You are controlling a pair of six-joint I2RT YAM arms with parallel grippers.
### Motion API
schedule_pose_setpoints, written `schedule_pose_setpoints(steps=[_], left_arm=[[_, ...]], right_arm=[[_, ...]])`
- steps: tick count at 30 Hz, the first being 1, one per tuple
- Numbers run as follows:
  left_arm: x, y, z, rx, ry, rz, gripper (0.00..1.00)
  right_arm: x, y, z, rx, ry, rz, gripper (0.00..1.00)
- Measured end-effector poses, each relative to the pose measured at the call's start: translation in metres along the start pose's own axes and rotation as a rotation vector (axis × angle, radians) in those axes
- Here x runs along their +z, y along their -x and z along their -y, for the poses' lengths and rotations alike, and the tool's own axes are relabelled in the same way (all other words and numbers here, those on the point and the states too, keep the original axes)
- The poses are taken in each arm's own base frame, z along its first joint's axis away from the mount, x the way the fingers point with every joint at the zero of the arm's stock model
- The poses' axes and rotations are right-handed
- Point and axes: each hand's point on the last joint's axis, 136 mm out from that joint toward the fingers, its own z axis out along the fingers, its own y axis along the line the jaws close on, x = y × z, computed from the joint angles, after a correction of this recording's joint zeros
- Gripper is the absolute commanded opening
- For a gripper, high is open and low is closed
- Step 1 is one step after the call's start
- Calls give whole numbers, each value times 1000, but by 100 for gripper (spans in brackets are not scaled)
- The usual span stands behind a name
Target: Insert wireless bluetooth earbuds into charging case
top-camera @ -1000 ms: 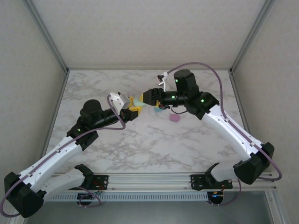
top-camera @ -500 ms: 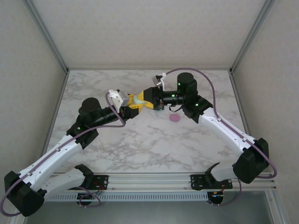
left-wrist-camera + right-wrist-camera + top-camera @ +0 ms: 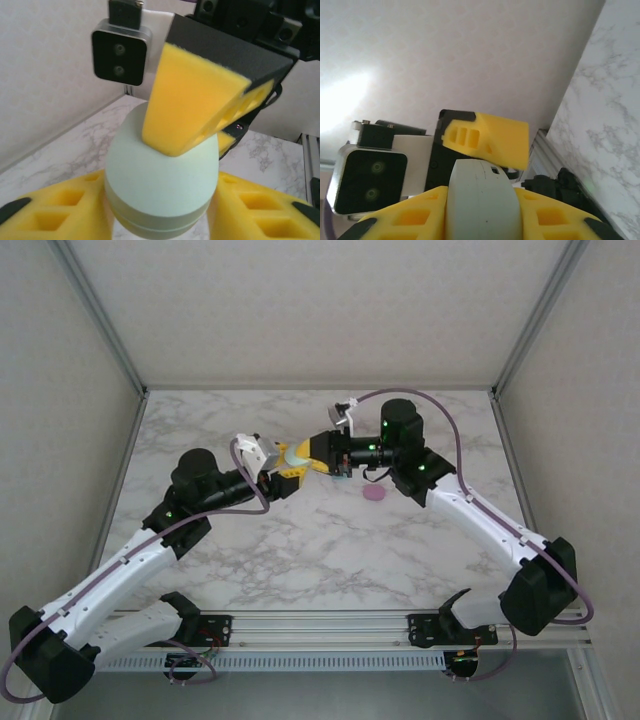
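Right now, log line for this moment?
right gripper: shut on mint case | left gripper: flanking case, grip unclear | pink object: on table

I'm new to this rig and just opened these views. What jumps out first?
Two arms meet in mid-air above the marble table, the left gripper and right gripper both at one mint-green oval case. In the left wrist view the right gripper's yellow finger presses on its top. A small pink object lies on the table near the right arm.
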Motion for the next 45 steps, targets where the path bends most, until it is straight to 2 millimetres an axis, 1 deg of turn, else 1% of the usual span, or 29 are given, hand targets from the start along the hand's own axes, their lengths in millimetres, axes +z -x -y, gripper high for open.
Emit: schedule_pose_setpoints(steps=[4,7,9,11,13,14,15,16,18,20,21,22,24,26,30,34,36,40,43,45], left_arm=[[0,-5,-4,-1,25,-21,61],[-2,-10,-7,-9,48,-43,62],[-5,-11,-9,-12,68,-46,63],[-12,-10,-12,-11,105,-35,68],[-19,-9,-15,-15,143,-24,71],[-23,-9,-18,-20,167,-18,72],[-24,-9,-19,-19,182,-16,74],[-27,-8,-22,-22,204,-12,76],[-29,-7,-28,-29,242,-7,83],[-30,-7,-32,-37,266,-7,87],[-31,-7,-34,-42,277,-6,87],[-31,-7,-35,-45,284,-6,88],[-32,-7,-37,-49,294,-6,92],[-32,-8,-38,-54,300,-9,100],[-33,-12,-40,-63,317,-24,100],[-35,-14,-42,-66,334,-31,100],[-36,-14,-43,-66,342,-32,100],[-37,-14,-44,-65,347,-30,100],[-37,-14,-45,-65,351,-31,100],[-37,-14,-45,-65,356,-31,100]], right_arm=[[-10,6,21,24,-53,80,17],[-26,9,45,48,-121,162,17],[-40,13,66,58,-193,239,17],[-56,13,97,77,-297,321,18],[-67,6,136,119,-405,367,18],[-70,0,160,150,-460,375,18],[-72,-6,179,177,-502,375,18],[-74,-14,205,216,-556,368,18],[-76,-31,247,288,-638,339,18],[-76,-45,279,345,-694,308,18],[-74,-49,290,366,-707,295,18],[-72,-50,297,374,-710,288,18],[-64,-48,309,380,-698,276,18],[-58,-46,316,385,-687,262,18],[-47,-40,325,387,-667,244,20],[-45,-41,329,386,-666,233,25],[-46,-42,329,384,-670,228,30],[-52,-48,327,378,-702,214,46],[-62,-54,323,370,-749,211,54],[-72,-58,319,358,-789,215,57]])
